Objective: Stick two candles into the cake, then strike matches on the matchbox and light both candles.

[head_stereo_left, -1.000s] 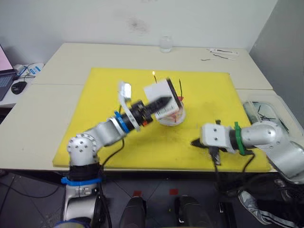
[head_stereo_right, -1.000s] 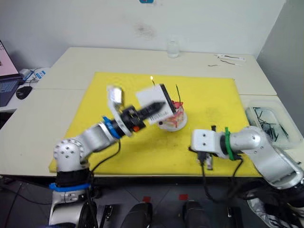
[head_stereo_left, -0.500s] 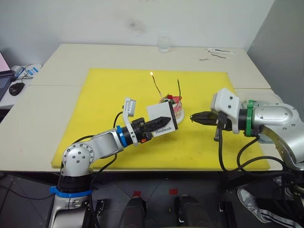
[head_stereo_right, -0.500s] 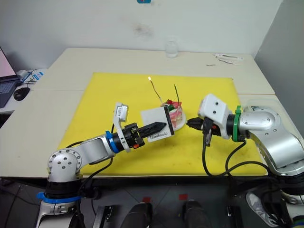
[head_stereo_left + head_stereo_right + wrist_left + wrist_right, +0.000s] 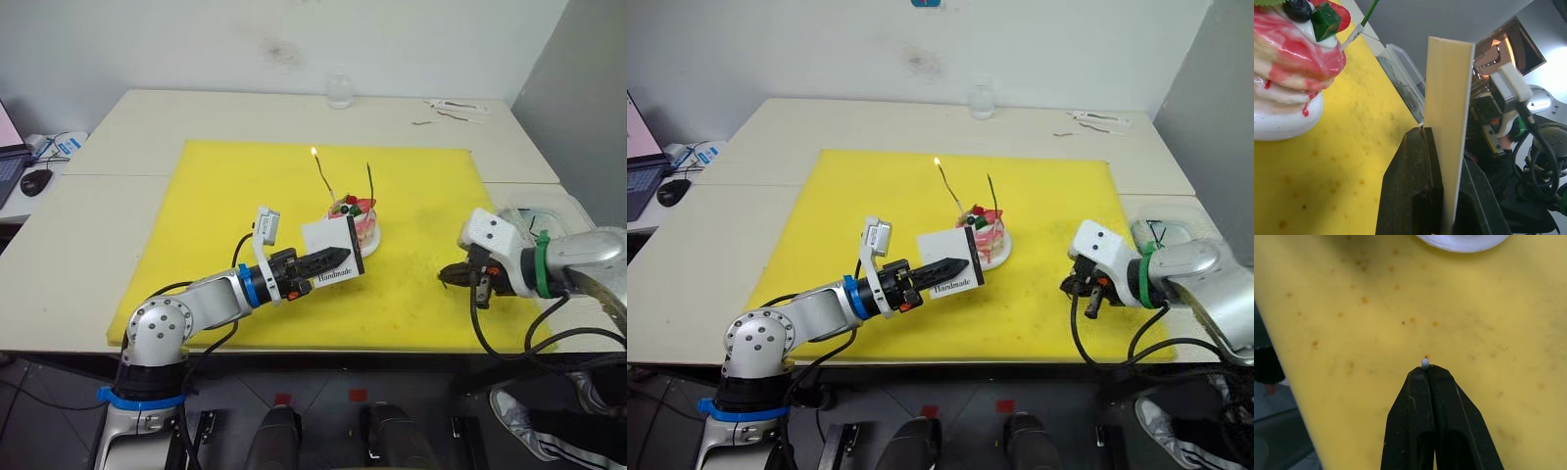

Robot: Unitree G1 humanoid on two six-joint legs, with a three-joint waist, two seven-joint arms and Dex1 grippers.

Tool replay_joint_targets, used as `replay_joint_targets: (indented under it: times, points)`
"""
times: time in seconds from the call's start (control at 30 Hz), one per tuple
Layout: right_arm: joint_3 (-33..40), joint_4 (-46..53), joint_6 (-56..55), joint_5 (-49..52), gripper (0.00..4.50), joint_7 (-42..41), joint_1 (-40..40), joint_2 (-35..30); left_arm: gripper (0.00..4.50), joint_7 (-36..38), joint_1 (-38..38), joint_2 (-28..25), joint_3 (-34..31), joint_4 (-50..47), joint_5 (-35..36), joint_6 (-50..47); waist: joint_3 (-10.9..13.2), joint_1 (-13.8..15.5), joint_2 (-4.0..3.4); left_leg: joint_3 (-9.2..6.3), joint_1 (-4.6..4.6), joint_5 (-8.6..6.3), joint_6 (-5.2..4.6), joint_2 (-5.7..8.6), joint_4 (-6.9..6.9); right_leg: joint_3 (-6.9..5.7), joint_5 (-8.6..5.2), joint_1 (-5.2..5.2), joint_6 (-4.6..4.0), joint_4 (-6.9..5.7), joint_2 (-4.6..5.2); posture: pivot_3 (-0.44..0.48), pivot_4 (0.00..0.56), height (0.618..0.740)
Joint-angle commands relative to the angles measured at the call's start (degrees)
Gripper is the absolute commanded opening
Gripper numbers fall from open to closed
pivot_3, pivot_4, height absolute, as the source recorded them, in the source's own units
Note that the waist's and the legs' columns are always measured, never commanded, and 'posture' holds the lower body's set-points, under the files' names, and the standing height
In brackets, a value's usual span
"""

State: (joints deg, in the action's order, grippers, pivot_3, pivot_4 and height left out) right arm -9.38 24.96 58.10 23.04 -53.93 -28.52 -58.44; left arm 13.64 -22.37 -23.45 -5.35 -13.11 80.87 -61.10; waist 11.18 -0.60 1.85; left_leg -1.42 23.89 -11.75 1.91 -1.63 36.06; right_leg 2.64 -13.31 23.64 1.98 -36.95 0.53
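The bench carries a yellow mat over its middle. The cake, on its small white plate, stands near the centre of the mat. Two candles are stuck into the cake. The one on the robot's left leans toward the far left corner of the mat and bears a small flame at its tip. The other candle stands nearly upright and shows no flame.

The left pincer is pinching the matchbox, held clear of the mat on the near left side of the cake, close to the plate. The printed face reading "Handmade" is turned toward the near edge of the bench, and the black striking strip runs along the edge nearest the cake. In the left wrist view the two black fingers clamp the box edge-on, with the cake just beyond it.

The right pincer hangs low over the mat near its right edge, well apart from the cake. In the right wrist view its fingers are pressed together on a match, of which only the pale head shows at the fingertips. That head is not lit.

A clear plastic tray holding dark sticks sits at the right edge of the bench. A glass jar stands at the far edge.
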Motion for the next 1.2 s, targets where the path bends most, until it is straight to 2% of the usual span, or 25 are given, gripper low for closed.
replay_joint_targets:
  times: [0.03, 0.33, 0.37, 0.47, 0.6, 0.67, 0.73, 0.9, 1.1, 1.2]
  points:
    - [-1.14, -2.23, -3.19, -1.75, 0.04, 1.57, 0.06, 2.70, 0.00, 0.95, -0.10, 0.07, -0.17, -2.21, 0.02, 0.14, 0.00, 0.02, 0.00, -0.01, 0.00, 0.00, 0.00, 0.00, -0.01, 0.00, 0.00, 0.00, 0.00, 0.00, 0.00, 0.000, 0.150, 0.740]
    - [-2.12, -9.26, -11.90, -6.50, 0.04, 5.06, 0.77, 10.47, 0.00, 1.51, 0.56, 0.03, 0.12, -2.82, -1.51, 0.34, 0.00, 0.00, 0.00, -0.04, 0.02, 0.00, 0.00, 0.01, -0.01, 0.00, 0.01, 0.00, 0.02, -0.02, -0.03, 0.000, 0.150, 0.740]
    - [-1.74, -9.10, -11.88, -6.32, 0.22, 4.91, 1.05, 10.58, 0.00, 1.44, 0.69, 0.01, 0.05, -3.01, -1.35, 0.28, 0.00, -0.01, 0.00, -0.04, 0.02, 0.00, 0.00, 0.01, -0.01, 0.00, 0.01, 0.00, 0.03, -0.03, -0.03, 0.000, 0.150, 0.740]
    - [0.02, -8.75, -11.70, -5.05, 0.93, 4.72, 2.41, 10.89, 0.00, 1.32, 0.96, -0.06, 0.01, -3.33, -1.36, 0.27, 0.00, 0.01, 0.00, -0.06, 0.02, 0.00, 0.00, 0.00, -0.01, 0.00, 0.01, -0.01, 0.03, -0.02, -0.04, 0.000, 0.150, 0.740]
    - [5.50, -8.42, -13.47, -2.97, 2.37, 6.24, 7.02, 13.17, 0.00, 1.17, 1.47, -0.24, -0.24, -3.81, -0.96, 0.18, 0.00, 0.04, 0.00, -0.06, 0.03, 0.00, 0.00, 0.00, -0.01, 0.00, 0.01, -0.02, 0.03, -0.02, -0.04, 0.000, 0.150, 0.740]
    - [11.28, -7.29, -14.82, -0.37, 3.03, 8.83, 11.56, 16.81, 0.00, 1.05, 1.84, -0.44, -0.47, -4.09, -0.56, 0.07, 0.00, 0.13, 0.00, -0.08, 0.02, 0.00, 0.00, 0.00, -0.01, -0.01, 0.01, -0.03, 0.02, -0.01, -0.04, 0.000, 0.150, 0.740]
    - [13.92, -6.11, -18.53, 0.30, 3.76, 9.59, 15.27, 19.42, 0.00, 0.94, 2.13, -0.59, -0.66, -4.22, -0.20, -0.05, 0.00, 0.14, 0.00, -0.10, 0.01, 0.00, 0.00, 0.00, -0.01, -0.02, 0.01, -0.07, 0.03, -0.01, -0.05, 0.000, 0.150, 0.740]
    - [14.94, -6.55, -26.69, -0.48, 3.76, 10.50, 19.07, 24.17, 0.00, 0.94, 1.90, -0.38, -0.09, -4.33, 0.15, -0.23, 0.00, -0.41, -0.01, -0.04, -0.05, 0.00, 0.00, 0.00, 0.02, 0.04, 0.04, -0.07, 0.07, -0.04, -0.05, 0.000, 0.150, 0.740]
    - [12.66, -10.46, -35.31, -3.84, 3.76, 11.62, 21.82, 27.69, 0.00, 1.00, 1.43, -0.53, -0.10, -4.01, 1.10, -0.90, -0.01, -0.98, -0.01, -0.08, -0.09, 0.00, 0.00, -0.02, 0.01, 0.02, 0.04, -0.12, 0.06, -0.05, -0.08, 0.000, 0.150, 0.740]
    - [10.41, -13.26, -40.75, -8.30, 2.83, 12.23, 22.40, 27.64, 0.00, 1.01, 1.72, -0.75, -0.15, -4.41, 1.85, -1.42, -0.01, -1.00, -0.02, -0.07, -0.08, 0.00, 0.00, -0.02, 0.00, 0.04, 0.04, -0.12, 0.06, -0.02, -0.08, 0.000, 0.150, 0.740]
